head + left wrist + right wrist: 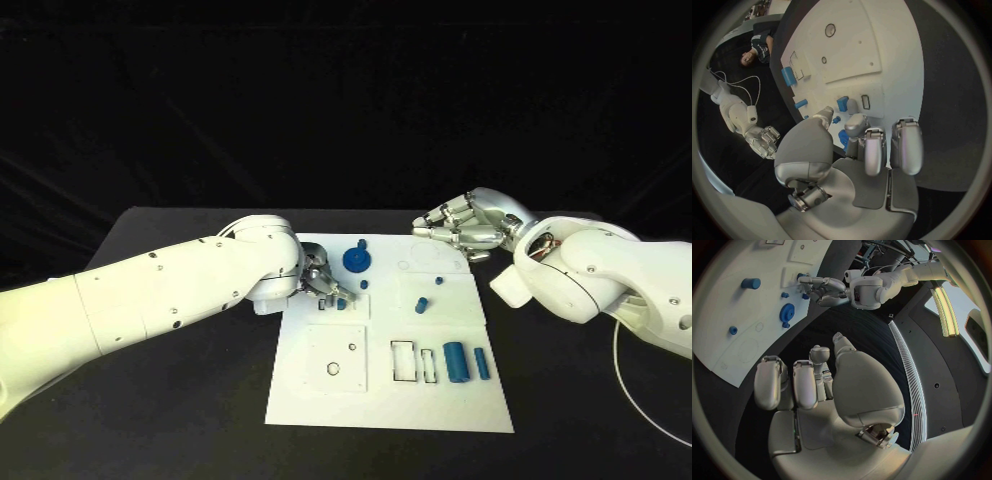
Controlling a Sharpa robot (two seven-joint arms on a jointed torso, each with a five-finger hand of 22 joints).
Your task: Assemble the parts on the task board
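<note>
The white task board [389, 395] lies mid-table. My left hand [320, 282] hovers low over its far left part, thumb and fingers [856, 122] a little apart. Just past the fingertips lies a small blue part [342, 305] [842, 104] beside a small slot. More blue shows in the gap under the hand [844, 137]; I cannot tell if it is touched. A blue gear [359, 262] [787, 314] sits beside that hand. My right hand [464, 228] hangs at the board's far right corner, fingers curled in, holding nothing.
A blue peg [420, 304] stands mid-board with a smaller blue piece [434, 279] behind it. Two blue cylinders [456, 362] lie by rectangular slots [405, 362] near the board's right edge. Black table [173, 400] surrounds the board.
</note>
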